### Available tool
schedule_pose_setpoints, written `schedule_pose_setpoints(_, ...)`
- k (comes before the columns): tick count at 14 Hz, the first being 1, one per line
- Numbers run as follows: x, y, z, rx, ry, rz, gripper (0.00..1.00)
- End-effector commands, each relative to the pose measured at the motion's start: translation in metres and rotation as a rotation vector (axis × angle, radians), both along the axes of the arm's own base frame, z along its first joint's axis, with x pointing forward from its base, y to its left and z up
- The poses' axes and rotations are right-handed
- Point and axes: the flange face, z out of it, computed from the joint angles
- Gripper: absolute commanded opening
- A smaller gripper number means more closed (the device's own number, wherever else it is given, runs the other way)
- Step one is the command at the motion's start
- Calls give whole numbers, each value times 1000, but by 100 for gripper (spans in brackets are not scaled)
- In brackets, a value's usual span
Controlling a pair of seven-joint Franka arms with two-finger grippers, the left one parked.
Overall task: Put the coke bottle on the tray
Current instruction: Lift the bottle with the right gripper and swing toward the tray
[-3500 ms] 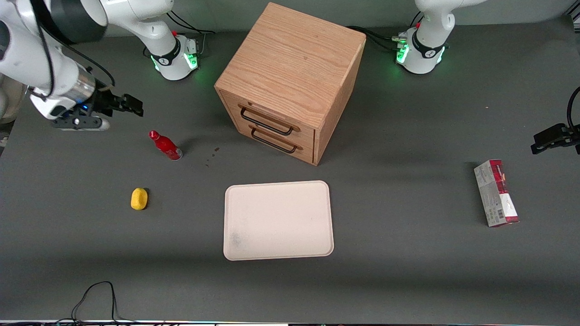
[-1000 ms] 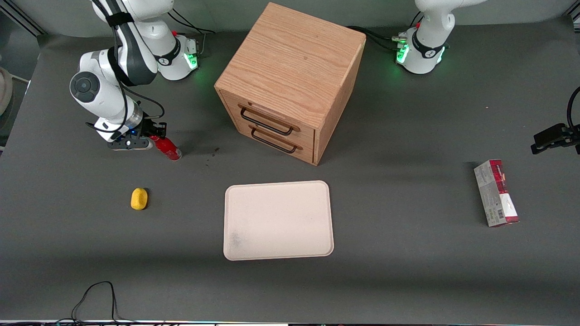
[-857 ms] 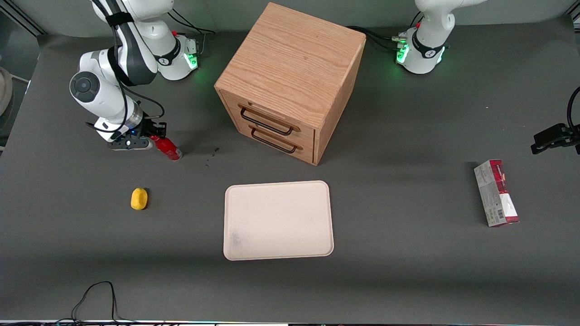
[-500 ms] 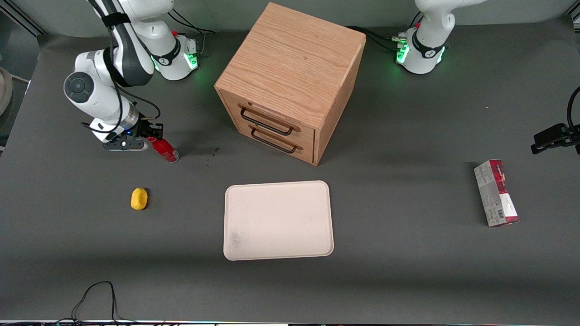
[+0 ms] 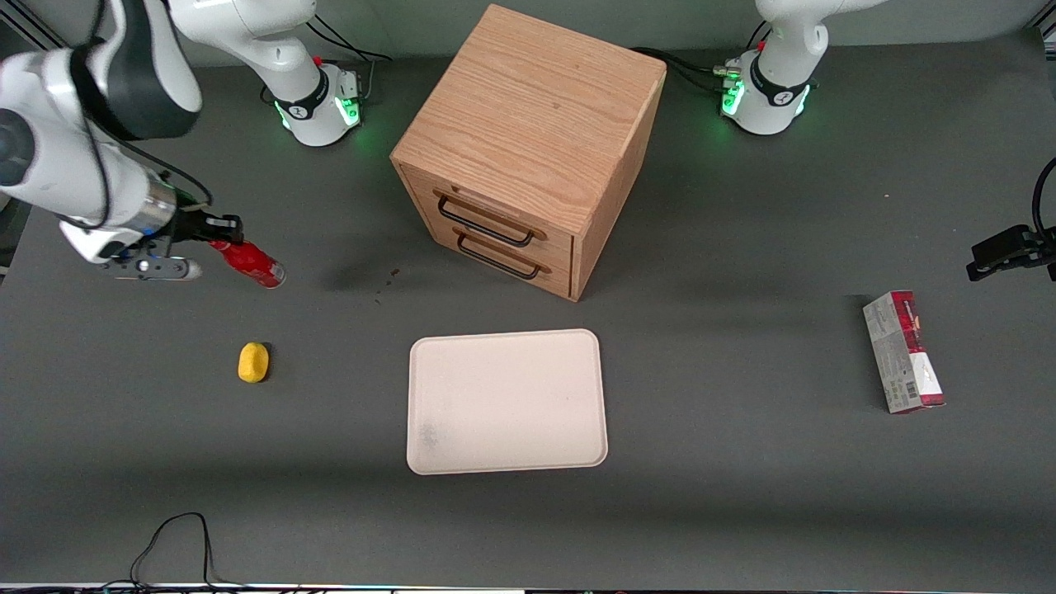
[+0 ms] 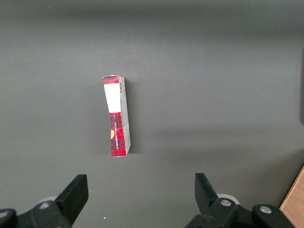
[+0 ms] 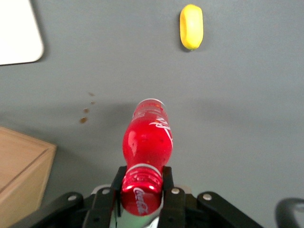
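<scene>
My right arm's gripper (image 5: 221, 238) is shut on the cap end of the coke bottle (image 5: 252, 263), a small red bottle with a silvery base. It hangs tilted in the air above the table, toward the working arm's end. In the right wrist view the black fingers (image 7: 167, 181) clamp the red cap of the coke bottle (image 7: 147, 142), whose base points down at the table. The tray (image 5: 462, 355), cream-white with a low rim, lies flat in front of the wooden cabinet, nearer the front camera, with nothing on it. One rounded corner of the tray (image 7: 19, 33) shows in the right wrist view.
A wooden two-drawer cabinet (image 5: 528, 148) stands at the table's middle. A small yellow object (image 5: 253, 362) lies nearer the front camera than the bottle. A red-and-grey carton (image 5: 903, 352) lies toward the parked arm's end. Dark spots (image 5: 388, 280) mark the table near the cabinet.
The gripper came down to the bottle and shut on its cap. Within the last half second it has lifted the bottle off the table.
</scene>
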Motion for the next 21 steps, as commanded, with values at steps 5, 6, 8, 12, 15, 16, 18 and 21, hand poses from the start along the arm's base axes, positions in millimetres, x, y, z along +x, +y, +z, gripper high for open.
schedule_pose_setpoints(5, 73, 23, 96, -30, 118, -32, 0)
schedule_pose_setpoints(6, 77, 24, 102, -38, 130, -33, 0)
schedule_pose_setpoints(8, 79, 26, 112, -45, 140, -33, 0)
schedule_pose_setpoints(12, 96, 38, 101, -68, 126, -103, 0)
schedule_pose_setpoints(15, 128, 78, 70, -47, 102, -191, 0)
schedule_pose_setpoints(16, 131, 87, 71, -23, 76, -221, 0)
schedule_pose_setpoints(18, 144, 111, 63, 16, 18, -286, 0)
schedule_pose_setpoints(21, 175, 148, 19, 69, -48, -362, 0)
